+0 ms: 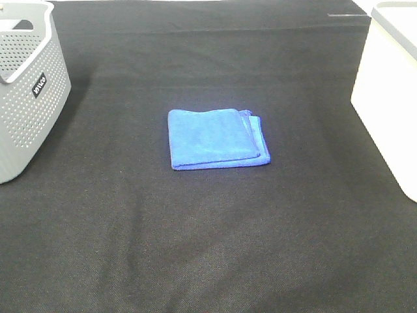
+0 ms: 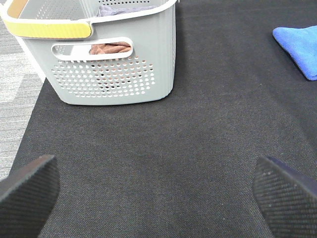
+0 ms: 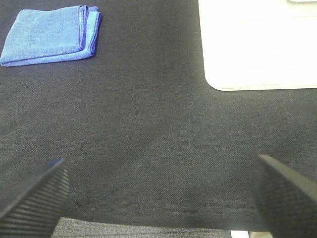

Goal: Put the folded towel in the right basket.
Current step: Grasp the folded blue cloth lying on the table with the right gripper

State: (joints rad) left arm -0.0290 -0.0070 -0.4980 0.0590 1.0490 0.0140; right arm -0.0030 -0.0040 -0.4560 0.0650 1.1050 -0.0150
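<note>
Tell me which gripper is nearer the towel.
Right, I think. Right gripper: towel ahead, toward the robot's left. Left gripper: facing the grey basket, towel off toward the right.

The folded towel [image 1: 215,138] lies in the middle of the table cover [image 1: 195,254], between the perforated basket [image 1: 29,98] at left and the right basket [image 1: 391,98], well apart from both.

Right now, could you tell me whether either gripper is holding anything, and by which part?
Nothing is held. The left gripper and right gripper are open, and the folded towel lies flat on the table, untouched.
</note>
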